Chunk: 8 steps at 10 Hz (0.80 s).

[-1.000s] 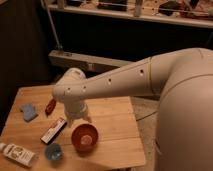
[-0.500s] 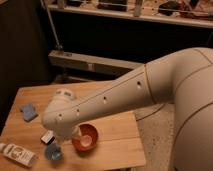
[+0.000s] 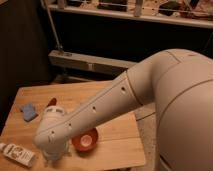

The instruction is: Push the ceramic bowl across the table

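Observation:
The ceramic bowl [image 3: 85, 141], round, glossy and orange-brown, sits near the front edge of the light wooden table [image 3: 115, 135]. My white arm reaches in from the right and slopes down to the front left. Its wrist ends just left of the bowl. The gripper [image 3: 54, 152] hangs under that wrist, well above the table beside the bowl's left rim, and is mostly covered by the wrist housing. It does not touch the bowl.
A blue block [image 3: 29, 112] lies at the table's left side, with a small red elongated object [image 3: 51, 102] behind the wrist. A white bottle [image 3: 17, 154] lies on its side at the front left corner. Dark shelving and a metal rail stand behind the table.
The arm has swung lower and to the front left, so the wrist now covers the spot where a small blue cup and a flat packet stood. The bowl has not moved.

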Each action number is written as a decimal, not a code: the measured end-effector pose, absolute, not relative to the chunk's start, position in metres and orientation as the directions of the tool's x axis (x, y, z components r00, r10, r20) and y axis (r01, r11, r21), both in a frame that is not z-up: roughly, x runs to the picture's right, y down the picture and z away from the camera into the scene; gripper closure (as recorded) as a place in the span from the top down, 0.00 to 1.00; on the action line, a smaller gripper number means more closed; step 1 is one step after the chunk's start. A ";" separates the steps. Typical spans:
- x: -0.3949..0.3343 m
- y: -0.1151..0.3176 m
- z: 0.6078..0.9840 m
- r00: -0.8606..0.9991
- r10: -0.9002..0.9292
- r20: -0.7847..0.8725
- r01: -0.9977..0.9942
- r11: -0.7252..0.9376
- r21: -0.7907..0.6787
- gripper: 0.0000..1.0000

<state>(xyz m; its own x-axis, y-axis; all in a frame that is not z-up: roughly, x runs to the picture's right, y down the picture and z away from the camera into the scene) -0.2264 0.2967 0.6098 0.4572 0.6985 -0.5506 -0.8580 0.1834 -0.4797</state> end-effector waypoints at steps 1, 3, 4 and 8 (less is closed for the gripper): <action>-0.232 0.301 0.611 0.470 0.694 -0.545 -0.844 0.174 -0.507 0.65; -0.237 0.301 0.617 0.480 0.703 -0.525 -0.822 0.152 -0.549 0.65; -0.235 0.298 0.623 0.481 0.716 -0.506 -0.810 0.143 -0.568 0.65; -0.230 0.285 0.638 0.497 0.759 -0.421 -0.747 0.126 -0.653 0.65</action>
